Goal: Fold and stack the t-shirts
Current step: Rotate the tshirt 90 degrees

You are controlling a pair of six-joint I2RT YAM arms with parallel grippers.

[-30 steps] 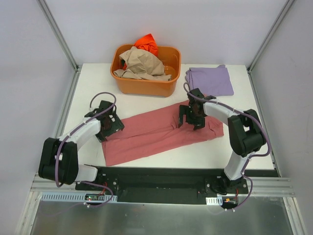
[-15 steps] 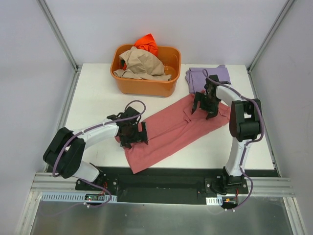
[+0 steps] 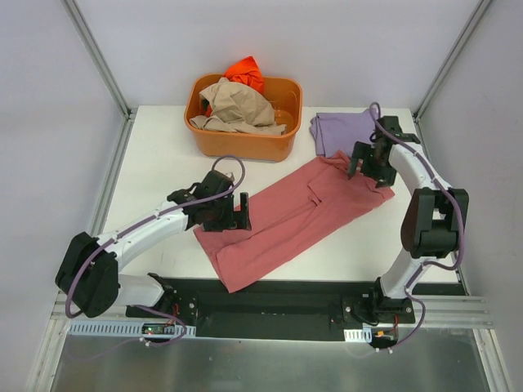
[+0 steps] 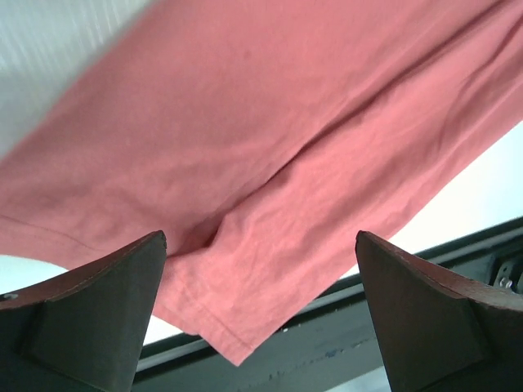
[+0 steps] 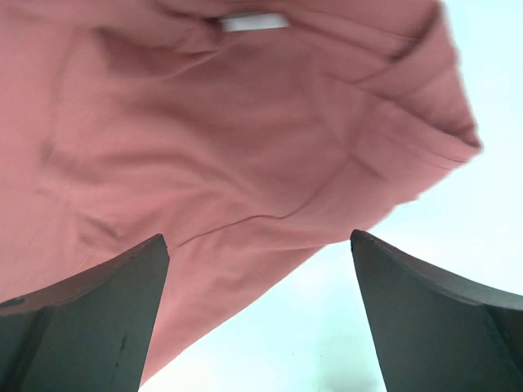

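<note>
The dusty rose-red t-shirt (image 3: 294, 216) lies flat and diagonal on the white table, its near corner by the front edge and its collar end at the far right. My left gripper (image 3: 233, 214) is open above the shirt's left part; in the left wrist view (image 4: 261, 327) the shirt (image 4: 245, 147) and its hem corner show between the jaws. My right gripper (image 3: 368, 166) is open above the collar end; the right wrist view (image 5: 261, 318) shows the shirt (image 5: 229, 122) beyond the jaws. A folded lavender t-shirt (image 3: 343, 131) lies at the far right.
An orange plastic tub (image 3: 245, 143) stands at the back centre with a crumpled tan shirt (image 3: 237, 106) and a bright orange shirt (image 3: 245, 72) in it. The black base rail (image 3: 270, 298) runs along the near edge, also in the left wrist view (image 4: 368, 327). Metal frame posts stand at both sides.
The rose-red shirt swung from nearly level to diagonal and slid right. My left gripper moved right onto the shirt's left part. My right gripper moved back and right toward the lavender shirt.
</note>
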